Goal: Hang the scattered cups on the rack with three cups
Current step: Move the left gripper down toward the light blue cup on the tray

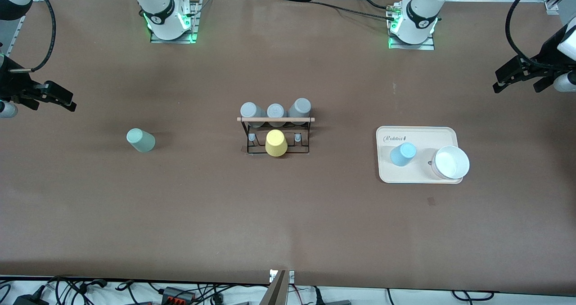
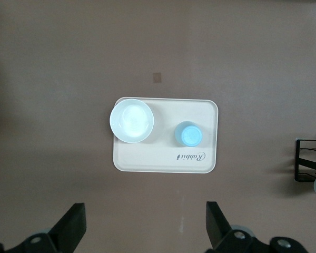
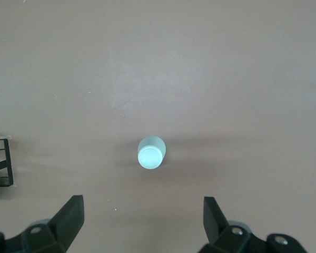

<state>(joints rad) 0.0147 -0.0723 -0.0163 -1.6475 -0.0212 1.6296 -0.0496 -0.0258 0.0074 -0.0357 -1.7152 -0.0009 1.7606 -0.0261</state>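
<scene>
Notably, tray (image 1: 418, 132) holding blue cup (image 1: 402, 154), bowl (image 1: 451, 162)

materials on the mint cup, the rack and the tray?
Mint cup: likely matte plastic; opaque, even colour, no glare. Rack: thin black wire, probably coated metal, with a light wooden-looking rod on top. Tray: beige, smooth, matte; plastic or melamine, can't tell.

Rack (image 1: 275, 132) mid-table between a lone cup (image 1: 141, 140) toward the right arm's end and a tray (image 1: 418, 134) holding another cup (image 1: 402, 154), apparently upside down.
</scene>
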